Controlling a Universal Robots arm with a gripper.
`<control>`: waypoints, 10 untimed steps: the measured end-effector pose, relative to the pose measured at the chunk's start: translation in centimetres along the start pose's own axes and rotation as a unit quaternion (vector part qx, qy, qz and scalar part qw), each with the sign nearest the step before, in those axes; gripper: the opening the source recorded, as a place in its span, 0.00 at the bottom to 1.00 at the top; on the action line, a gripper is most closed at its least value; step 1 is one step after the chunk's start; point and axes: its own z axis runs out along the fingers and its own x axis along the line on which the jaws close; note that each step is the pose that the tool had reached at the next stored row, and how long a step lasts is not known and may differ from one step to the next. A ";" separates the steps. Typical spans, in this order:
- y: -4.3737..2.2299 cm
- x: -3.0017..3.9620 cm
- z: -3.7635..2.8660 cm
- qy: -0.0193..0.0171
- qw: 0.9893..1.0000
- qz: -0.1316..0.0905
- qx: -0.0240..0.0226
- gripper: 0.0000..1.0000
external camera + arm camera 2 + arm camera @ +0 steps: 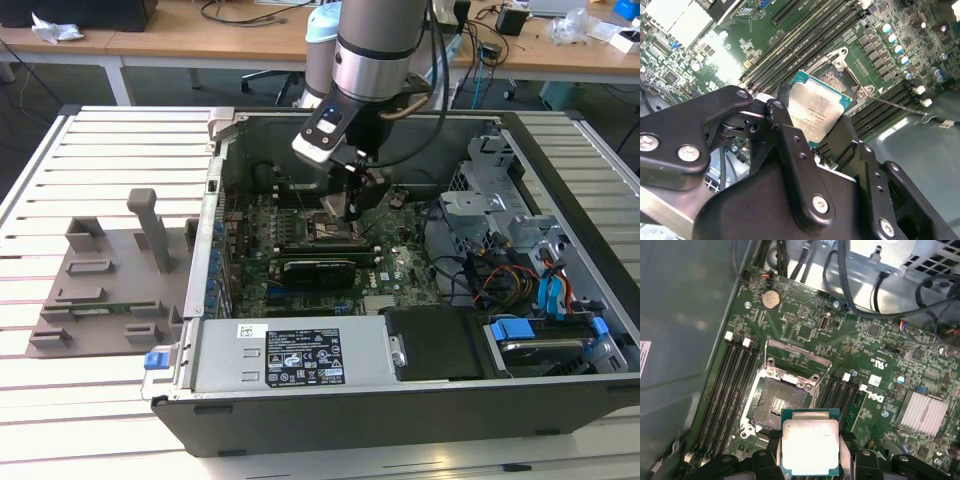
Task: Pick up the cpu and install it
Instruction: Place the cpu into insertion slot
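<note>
Cpu (810,445) held in jaws, arm (375,50) pointing down over socket (777,402).

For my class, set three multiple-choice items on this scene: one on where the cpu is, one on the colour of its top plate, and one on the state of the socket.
1. Where is the cpu?
A. Seated in the socket
B. Held in the gripper above the motherboard, close to the socket
C. Lying outside the case

2. What colour is the cpu's top plate?
A. Black
B. Silvery-grey
C. Red

3. What state is the socket in?
A. Open and empty, metal frame raised
B. Clamped shut over a chip
C. Covered by a cooler

Answers:
1 B, both wrist views show the fingers gripping its edges above the board.
2 B, the plate shines pale metal.
3 A, the first wrist view shows the bare contact field and the lifted frame.
</note>
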 end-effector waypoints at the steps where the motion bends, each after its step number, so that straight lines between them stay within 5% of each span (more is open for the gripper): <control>1: 0.00 0.00 0.00 0.000 1.000 0.005 0.000 0.55; 10: 0.00 0.00 0.01 0.003 0.998 0.059 0.000 0.55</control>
